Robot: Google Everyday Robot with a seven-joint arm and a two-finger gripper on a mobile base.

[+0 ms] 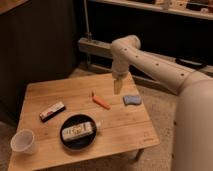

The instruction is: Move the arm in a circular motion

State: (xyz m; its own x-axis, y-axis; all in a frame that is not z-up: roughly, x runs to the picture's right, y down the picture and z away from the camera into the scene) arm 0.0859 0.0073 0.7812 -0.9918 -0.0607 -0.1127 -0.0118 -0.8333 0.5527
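Note:
The large white tubular arm (165, 75) reaches in from the right, bends at a rounded elbow (125, 50) and points down over the far right part of the wooden table (125, 125). Small dark dots run along its segments. The gripper (118, 86) is the short pale tip at its end. It hangs well above the tabletop, between the orange carrot-like item (101, 103) and the blue sponge (132, 100), touching neither. It holds nothing that I can see.
A black plate (67, 142) with a wrapped packet (80, 131) sits at front centre. A dark snack bar (52, 111) lies left of it. A clear plastic cup (23, 142) stands at the front left corner. Dark cabinets stand behind the table.

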